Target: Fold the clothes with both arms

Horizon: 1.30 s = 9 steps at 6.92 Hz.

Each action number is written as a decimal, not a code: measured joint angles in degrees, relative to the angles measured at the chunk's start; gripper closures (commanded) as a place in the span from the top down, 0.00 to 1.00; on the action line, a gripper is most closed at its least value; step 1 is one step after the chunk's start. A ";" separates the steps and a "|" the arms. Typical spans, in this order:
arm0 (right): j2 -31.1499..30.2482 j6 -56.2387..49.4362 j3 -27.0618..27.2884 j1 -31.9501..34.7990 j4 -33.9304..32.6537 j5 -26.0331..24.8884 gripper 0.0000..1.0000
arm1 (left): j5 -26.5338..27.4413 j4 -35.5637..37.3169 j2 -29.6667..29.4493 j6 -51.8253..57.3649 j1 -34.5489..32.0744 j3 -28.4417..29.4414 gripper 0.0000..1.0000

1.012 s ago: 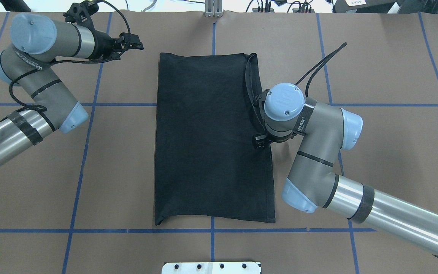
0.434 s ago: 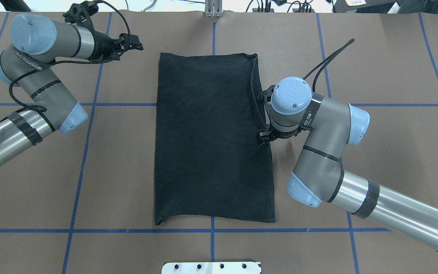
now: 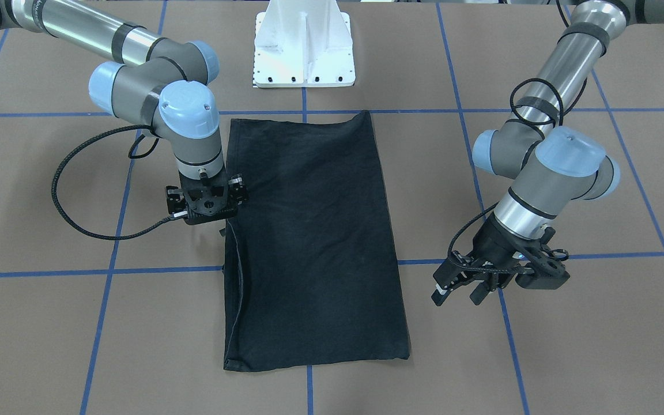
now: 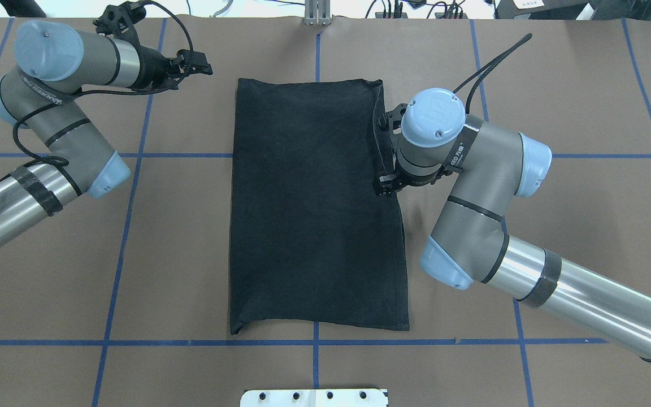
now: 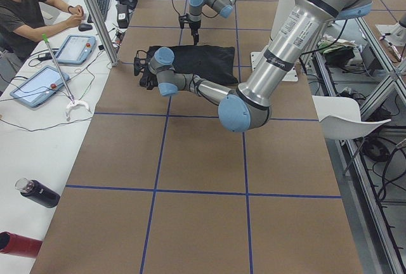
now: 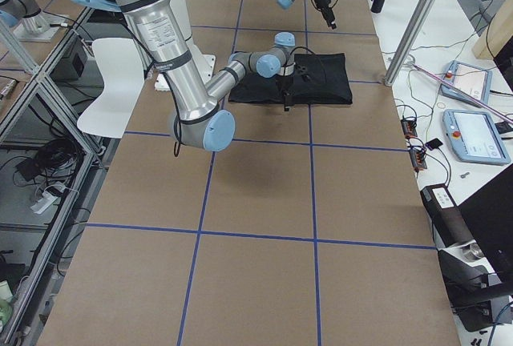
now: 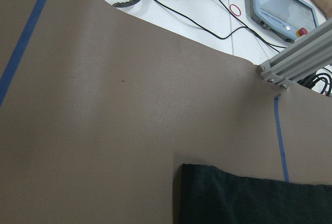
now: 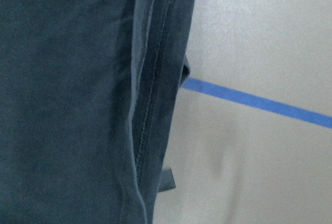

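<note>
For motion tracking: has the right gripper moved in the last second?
Yes: the right gripper moved forward, closing on the crosswise blue tape line.

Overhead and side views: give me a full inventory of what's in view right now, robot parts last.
T-shirt: one, black, folded into a long rectangle, table centre.
Table: one, brown, blue tape grid.
Pedestal: one, white, robot's side of the table.
Control tablets: two, grey, side bench.
Bottles: two, one black and one red, same bench.
Person: one, at the bench.
Left arm: silver-grey, clear of the shirt.
Left end effector: black, open, holding nothing.
Right arm: silver-grey.
Right end effector: black, at the shirt's long edge; open.
</note>
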 measured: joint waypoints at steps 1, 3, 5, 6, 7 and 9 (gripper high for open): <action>0.72 0.15 -0.58 0.81 1.09 -0.15 0.99 | -0.44 -0.02 0.03 0.09 -0.03 -0.32 1.00; 2.51 0.58 -4.47 1.74 5.73 -0.46 0.99 | -1.04 0.44 0.90 0.18 -0.05 -3.19 1.00; 4.41 0.80 -10.23 2.22 11.49 -0.52 0.99 | -1.12 0.93 2.69 0.24 -0.05 -7.63 1.00; 5.40 0.82 -12.62 2.29 13.05 -0.53 0.99 | -1.10 1.25 2.89 0.25 -0.04 -8.64 1.00; 6.07 0.77 -14.44 2.37 13.98 -0.52 0.99 | -1.07 1.42 3.04 0.26 -0.05 -9.32 1.00; 7.32 0.59 -17.54 2.76 15.24 -0.52 0.99 | -1.04 1.51 3.10 0.26 -0.13 -9.85 1.00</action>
